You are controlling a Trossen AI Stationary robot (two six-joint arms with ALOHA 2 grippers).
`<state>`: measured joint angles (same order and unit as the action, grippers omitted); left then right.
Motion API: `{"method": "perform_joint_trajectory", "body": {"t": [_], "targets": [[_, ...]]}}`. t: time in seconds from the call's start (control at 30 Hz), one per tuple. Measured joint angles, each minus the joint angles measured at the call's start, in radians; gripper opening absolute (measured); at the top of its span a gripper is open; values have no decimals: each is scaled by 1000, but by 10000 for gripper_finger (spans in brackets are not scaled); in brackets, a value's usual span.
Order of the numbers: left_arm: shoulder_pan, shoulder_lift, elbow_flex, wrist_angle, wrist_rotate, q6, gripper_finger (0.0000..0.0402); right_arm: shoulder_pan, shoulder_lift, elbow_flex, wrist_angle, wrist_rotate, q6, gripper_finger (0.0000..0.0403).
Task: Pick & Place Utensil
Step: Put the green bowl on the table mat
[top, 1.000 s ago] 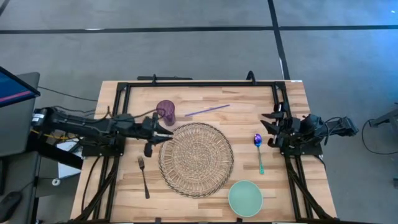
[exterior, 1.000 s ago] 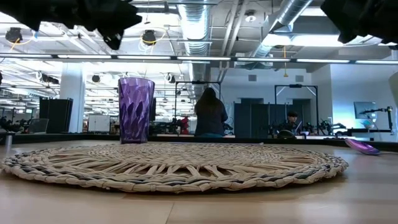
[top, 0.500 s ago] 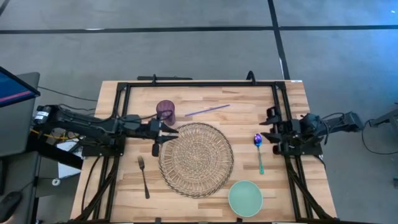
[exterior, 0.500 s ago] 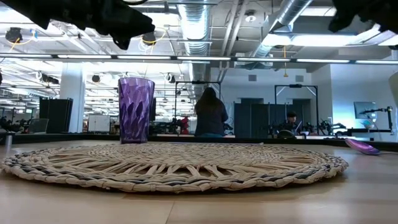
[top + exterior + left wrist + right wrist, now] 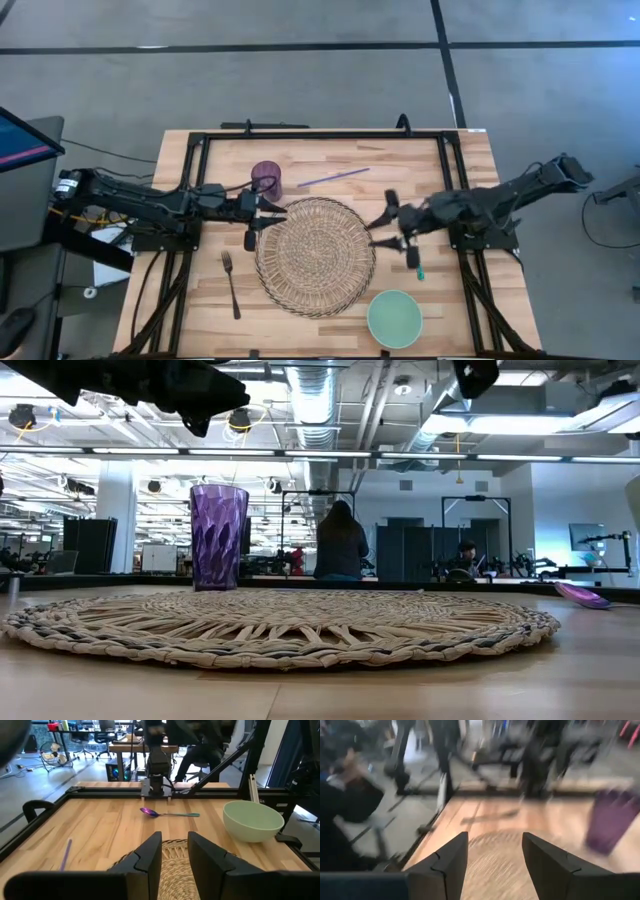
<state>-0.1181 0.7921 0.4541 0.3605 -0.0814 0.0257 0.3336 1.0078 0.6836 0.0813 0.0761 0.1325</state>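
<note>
A spoon with a purple bowl and teal handle lies flat on the table right of the woven placemat [image 5: 315,255]. In the high view only its handle end [image 5: 420,271] shows below my right arm. It also shows in the left wrist view [image 5: 167,813] and the low view [image 5: 585,596]. A dark fork [image 5: 231,283] lies flat left of the placemat. My right gripper [image 5: 380,225] is open above the placemat's right edge and holds nothing. My left gripper [image 5: 262,212] is open with a narrow gap at the placemat's left edge, next to the purple cup [image 5: 267,180].
A green bowl [image 5: 394,318] stands near the front edge, right of centre. A purple straw [image 5: 333,177] lies at the back. A black frame [image 5: 320,134] runs along the table's edges. People show in the room behind in the low view.
My right arm has swung out from the table's right edge toward the left, passing over the spoon to the placemat's right edge, with its fingers open. My left gripper has gone a little toward the placemat. The spoon, fork and the other things have stayed where they were.
</note>
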Motion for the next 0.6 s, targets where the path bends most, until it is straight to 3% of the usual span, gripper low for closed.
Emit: {"method": "perform_joint_trajectory", "body": {"t": [0.17,0.3,0.6], "targets": [[0,0,0,1,0,-3,95,101,139,157,-228,-1,149,184],[0,0,0,2,0,-3,95,176,211,244,-439,0,369,188],[0,0,0,6,0,-2,95,332,367,265,-687,0,736,183]]}}
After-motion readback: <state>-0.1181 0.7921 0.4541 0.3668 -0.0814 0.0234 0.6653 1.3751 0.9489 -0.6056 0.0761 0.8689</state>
